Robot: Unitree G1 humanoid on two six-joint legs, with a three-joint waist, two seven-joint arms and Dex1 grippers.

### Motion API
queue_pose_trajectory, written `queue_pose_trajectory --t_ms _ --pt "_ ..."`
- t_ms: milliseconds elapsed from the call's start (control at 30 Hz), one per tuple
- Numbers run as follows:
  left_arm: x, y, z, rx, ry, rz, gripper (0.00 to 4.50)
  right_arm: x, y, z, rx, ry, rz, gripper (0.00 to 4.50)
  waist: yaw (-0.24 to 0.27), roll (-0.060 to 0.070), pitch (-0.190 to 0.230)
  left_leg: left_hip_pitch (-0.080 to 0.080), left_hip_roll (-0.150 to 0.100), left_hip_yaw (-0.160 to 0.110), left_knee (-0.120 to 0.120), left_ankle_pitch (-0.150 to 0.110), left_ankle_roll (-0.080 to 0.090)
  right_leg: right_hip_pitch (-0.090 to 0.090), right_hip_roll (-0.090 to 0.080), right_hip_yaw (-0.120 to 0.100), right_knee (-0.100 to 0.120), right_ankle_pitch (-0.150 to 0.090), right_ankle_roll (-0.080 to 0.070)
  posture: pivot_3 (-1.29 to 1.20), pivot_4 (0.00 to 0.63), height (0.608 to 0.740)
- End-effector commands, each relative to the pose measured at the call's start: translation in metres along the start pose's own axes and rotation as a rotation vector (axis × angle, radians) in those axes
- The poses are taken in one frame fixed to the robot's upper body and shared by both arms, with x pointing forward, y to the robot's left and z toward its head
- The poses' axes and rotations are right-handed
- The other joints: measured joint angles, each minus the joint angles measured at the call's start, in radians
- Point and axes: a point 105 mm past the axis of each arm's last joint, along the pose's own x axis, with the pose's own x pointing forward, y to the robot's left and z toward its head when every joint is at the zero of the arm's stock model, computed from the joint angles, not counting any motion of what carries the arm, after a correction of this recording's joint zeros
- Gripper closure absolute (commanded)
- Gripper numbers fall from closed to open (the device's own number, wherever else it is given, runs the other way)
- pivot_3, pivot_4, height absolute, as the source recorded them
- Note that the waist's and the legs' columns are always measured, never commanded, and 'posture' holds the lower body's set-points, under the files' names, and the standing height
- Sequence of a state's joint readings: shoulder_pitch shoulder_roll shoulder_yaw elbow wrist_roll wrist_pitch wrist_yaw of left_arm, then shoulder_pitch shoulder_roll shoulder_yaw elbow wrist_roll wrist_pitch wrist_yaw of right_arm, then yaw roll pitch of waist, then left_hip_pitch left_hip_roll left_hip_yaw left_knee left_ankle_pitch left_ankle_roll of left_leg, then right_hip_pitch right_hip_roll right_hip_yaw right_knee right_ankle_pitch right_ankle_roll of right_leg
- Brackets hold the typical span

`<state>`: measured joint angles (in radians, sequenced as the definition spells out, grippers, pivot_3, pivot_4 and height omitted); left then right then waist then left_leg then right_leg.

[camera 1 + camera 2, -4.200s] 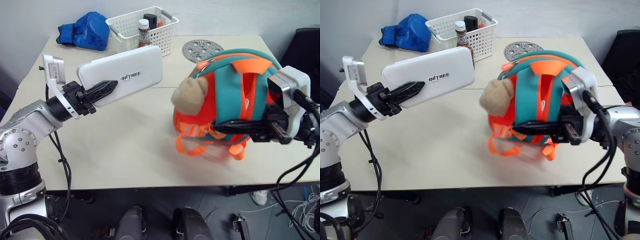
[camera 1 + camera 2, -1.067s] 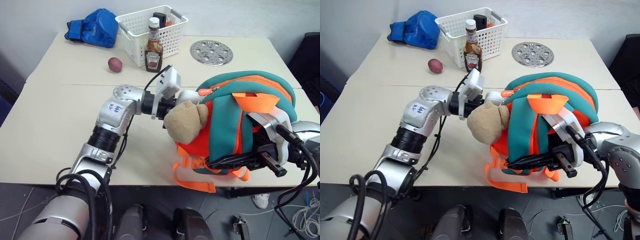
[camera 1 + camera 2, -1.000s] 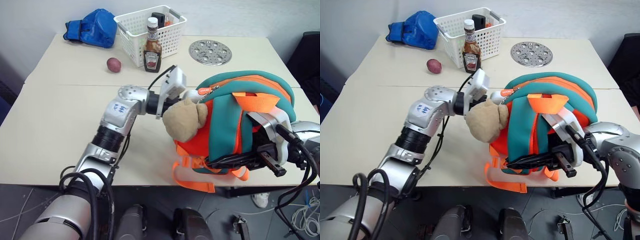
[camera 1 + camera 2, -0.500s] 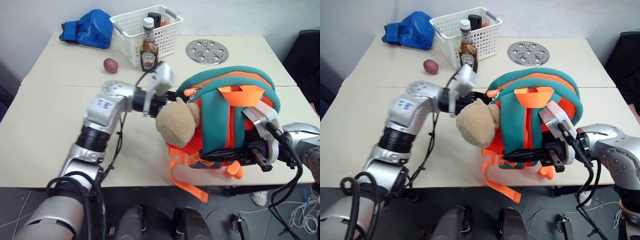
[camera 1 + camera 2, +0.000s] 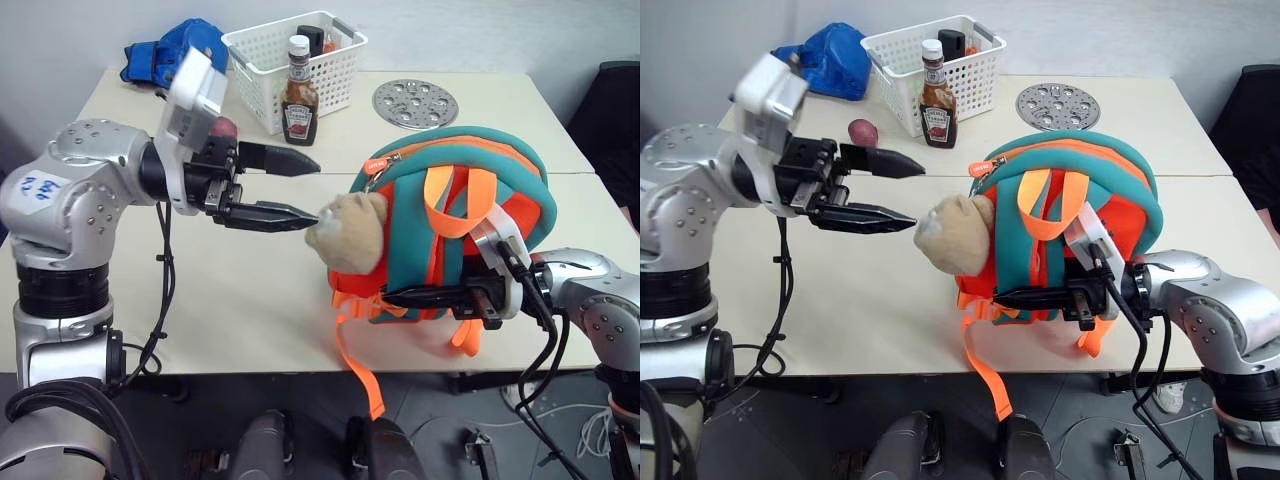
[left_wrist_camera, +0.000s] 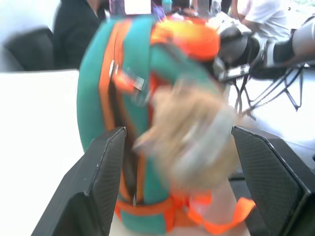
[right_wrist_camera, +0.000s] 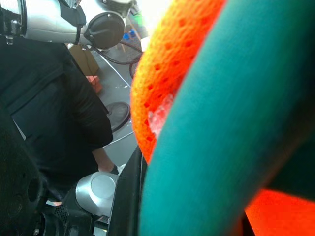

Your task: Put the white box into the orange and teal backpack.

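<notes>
Backpack fabric looks soft and floppy, so the orange and teal backpack [image 5: 455, 225] near the table's [image 5: 120, 270] front right edge needs its strap held; right gripper [image 5: 440, 297] clamps there. Left gripper [image 5: 300, 190] gapes empty beside the plush toy [image 5: 345, 232]. White box unseen, presumably inside.

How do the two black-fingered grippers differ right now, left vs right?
The left gripper is open and holds nothing, its tips just short of the tan plush toy. The right gripper is shut on a strap of the orange and teal backpack. The left hangs above the table, away from the backpack's body; the right is pressed against the backpack's front. Both point roughly level, toward each other.
</notes>
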<state>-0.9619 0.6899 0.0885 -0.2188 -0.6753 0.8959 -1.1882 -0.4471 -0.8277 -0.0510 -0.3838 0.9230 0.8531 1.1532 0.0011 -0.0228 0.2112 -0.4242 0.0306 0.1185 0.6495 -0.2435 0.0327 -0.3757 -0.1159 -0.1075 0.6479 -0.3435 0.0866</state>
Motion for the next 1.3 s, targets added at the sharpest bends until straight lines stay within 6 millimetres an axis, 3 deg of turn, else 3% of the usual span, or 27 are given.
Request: queue_pose_trajectory --t_ms 33,300,400,533,633,733,800,867,1000,1167,1300 --pt "0.024 -0.006 0.001 0.089 0.033 0.062 0.88 0.001 0.003 0.004 -0.019 -0.009 0.017 4.5 0.002 0.0 0.0 0.0 0.0 0.0 0.0 0.0 0.0 0.0 0.0 0.0 0.0 0.001 0.001 0.0 0.15 0.74" --pt "0.034 0.011 -0.042 0.153 0.213 0.226 0.88 0.001 0.004 0.007 -0.007 -0.02 0.027 4.5 -0.003 0.0 0.0 0.002 0.0 0.002 -0.002 0.0 -0.001 -0.001 0.001 0.002 0.002 0.001 0.002 0.0 0.15 0.74" --pt "0.031 0.017 -0.048 0.214 0.26 0.259 0.88 0.001 0.005 0.007 -0.005 -0.022 0.027 4.5 -0.002 0.0 0.0 0.002 0.0 0.001 -0.002 0.0 -0.001 -0.001 0.001 0.002 0.001 0.001 0.002 0.0 0.15 0.74" --pt "0.025 0.027 -0.032 0.25 0.192 0.312 0.88 0.001 0.006 0.006 0.0 -0.021 0.029 4.5 -0.001 0.0 0.0 0.002 0.0 0.002 -0.001 0.0 -0.001 -0.001 0.001 0.002 0.001 0.001 0.001 0.0 0.15 0.74" --pt "0.016 0.018 -0.011 0.234 0.08 0.266 0.88 0.001 0.007 0.004 0.004 -0.022 0.027 4.5 -0.001 0.0 0.0 0.002 0.0 0.001 -0.001 0.0 -0.001 -0.001 0.0 0.002 0.001 0.001 0.002 0.0 0.15 0.74" --pt "-0.006 0.004 0.01 0.189 -0.009 0.196 0.88 0.001 0.008 0.004 0.005 -0.023 0.024 4.5 -0.008 0.0 0.0 0.002 0.001 0.001 -0.002 0.0 -0.001 -0.001 0.0 0.002 0.001 0.001 0.002 0.0 0.15 0.74" --pt "-0.018 0.009 0.014 0.175 -0.014 0.225 0.88 0.0 0.007 0.004 0.005 -0.026 0.017 4.5 -0.006 0.0 0.0 0.002 0.001 0.001 -0.002 0.0 -0.002 -0.001 0.001 0.001 0.002 0.001 0.001 0.0 0.15 0.74" --pt "-0.025 0.02 0.006 0.18 0.048 0.276 0.88 -0.001 0.007 0.004 0.007 -0.031 0.013 4.5 -0.003 0.0 0.0 0.003 0.001 0.001 -0.001 0.0 -0.002 -0.001 0.001 0.001 0.003 0.001 0.001 0.0 0.15 0.74" --pt "-0.027 0.034 -0.014 0.152 0.118 0.291 0.04 0.0 0.007 0.004 0.005 -0.035 0.012 4.5 0.003 0.0 0.0 0.003 -0.001 0.002 -0.001 -0.001 -0.001 0.0 0.001 0.001 0.004 0.001 0.002 0.0 0.15 0.74" --pt "-0.014 0.046 -0.04 0.17 0.19 0.276 0.01 0.0 0.007 0.004 0.003 -0.039 0.009 4.5 0.001 0.0 0.0 0.002 0.0 0.002 -0.001 -0.002 -0.001 -0.001 0.0 0.002 0.002 0.001 0.002 0.0 0.15 0.74" --pt "0.0 0.046 -0.047 0.13 0.155 0.2 0.01 0.0 0.007 0.003 0.004 -0.038 0.004 4.5 -0.002 0.0 0.0 0.002 0.0 0.002 -0.001 -0.002 -0.001 -0.001 0.001 0.002 0.003 0.001 0.002 0.0 0.15 0.74"
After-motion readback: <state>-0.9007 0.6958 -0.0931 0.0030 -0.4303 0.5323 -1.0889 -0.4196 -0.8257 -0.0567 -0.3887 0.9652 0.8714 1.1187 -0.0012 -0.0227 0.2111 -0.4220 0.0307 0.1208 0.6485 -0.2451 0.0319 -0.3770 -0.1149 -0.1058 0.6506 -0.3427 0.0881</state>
